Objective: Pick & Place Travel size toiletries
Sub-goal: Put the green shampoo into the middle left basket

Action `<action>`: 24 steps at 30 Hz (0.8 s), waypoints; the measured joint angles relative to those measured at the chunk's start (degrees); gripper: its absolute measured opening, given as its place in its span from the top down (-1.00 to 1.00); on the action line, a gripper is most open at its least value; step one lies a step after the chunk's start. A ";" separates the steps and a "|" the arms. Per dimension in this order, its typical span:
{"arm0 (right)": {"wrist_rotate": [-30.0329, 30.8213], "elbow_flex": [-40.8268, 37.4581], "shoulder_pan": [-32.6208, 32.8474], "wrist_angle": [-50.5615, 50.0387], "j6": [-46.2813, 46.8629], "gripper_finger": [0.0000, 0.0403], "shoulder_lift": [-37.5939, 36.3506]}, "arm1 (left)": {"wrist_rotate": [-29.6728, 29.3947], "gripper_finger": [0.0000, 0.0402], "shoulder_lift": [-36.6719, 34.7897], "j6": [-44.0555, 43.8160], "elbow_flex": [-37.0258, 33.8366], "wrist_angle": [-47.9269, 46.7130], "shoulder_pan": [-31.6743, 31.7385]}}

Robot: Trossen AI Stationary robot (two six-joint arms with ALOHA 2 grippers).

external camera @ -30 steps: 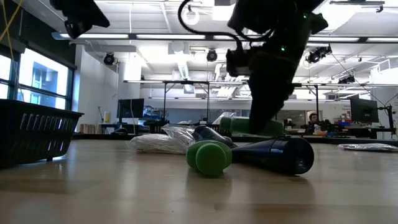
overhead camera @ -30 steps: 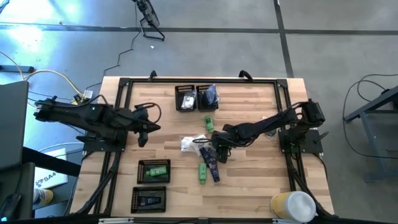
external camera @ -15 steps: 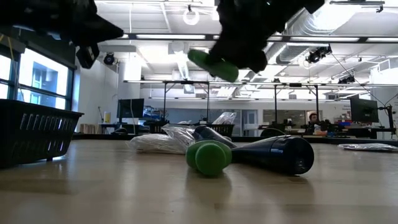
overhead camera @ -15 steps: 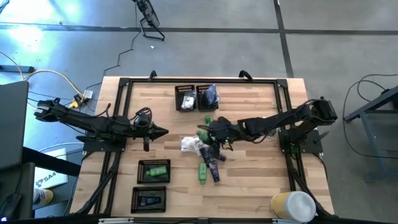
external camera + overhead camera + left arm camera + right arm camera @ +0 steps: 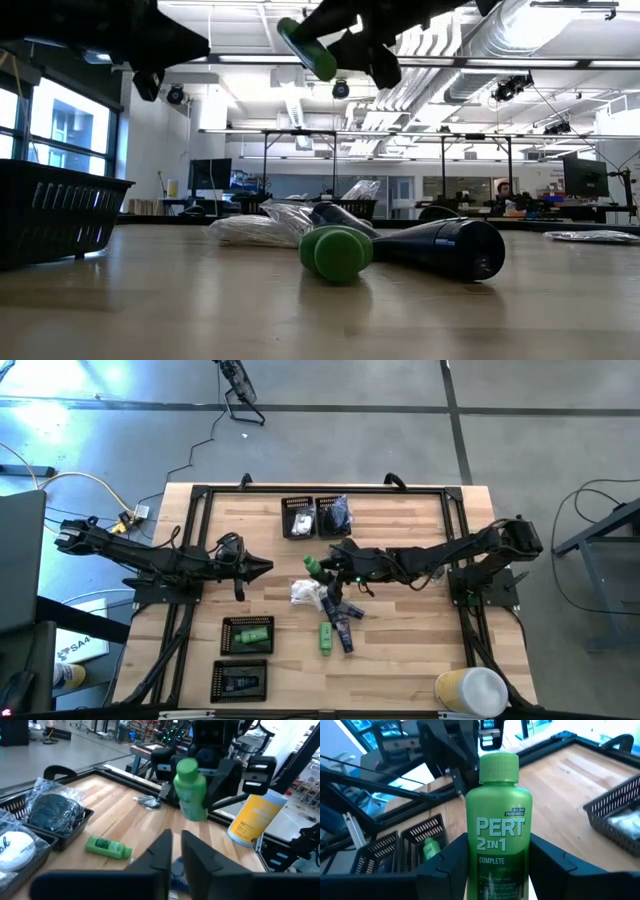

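Green tube (image 5: pixel 498 825) is clamped in the right tool (image 5: pixel 322 568) above the wooden counter (image 5: pixel 400 650); left tool (image 5: pixel 262 569) nearly clenched, empty; bright workshop behind.

counts on the table, seen from above

there were four black mesh trays (image 5: pixel 246 634), three green tubes (image 5: pixel 326 639) visible, at least two navy tubes (image 5: pixel 338 624), one white packet (image 5: pixel 303 593), one yellow canister (image 5: pixel 470 691) and two arms.
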 joint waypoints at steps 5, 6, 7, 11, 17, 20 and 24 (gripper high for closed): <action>-0.05 0.00 0.03 0.91 -0.58 0.19 0.00 | -0.02 0.32 3.42 0.45 -0.02 6.66 0.00; 0.00 0.00 0.03 0.90 -0.59 0.19 0.00 | 0.02 0.23 4.39 1.13 -0.02 8.26 0.00; 0.00 0.00 0.03 0.92 -0.60 0.20 0.00 | 0.42 0.14 5.43 2.08 -0.02 10.37 0.00; -0.01 0.00 0.03 0.91 -0.88 0.20 0.00 | 2.89 -0.12 10.19 5.24 -0.02 19.38 0.00; -0.15 0.00 0.03 0.93 -1.76 0.19 0.00 | 6.02 -0.20 18.00 -2.82 0.58 26.66 3.52; -0.67 0.00 0.03 0.91 -1.89 0.20 0.00 | 12.33 -0.20 21.77 -6.51 2.98 26.68 7.25; -1.56 0.00 0.03 0.89 -1.84 0.19 0.00 | 18.36 -0.20 26.21 -5.71 7.61 26.92 10.12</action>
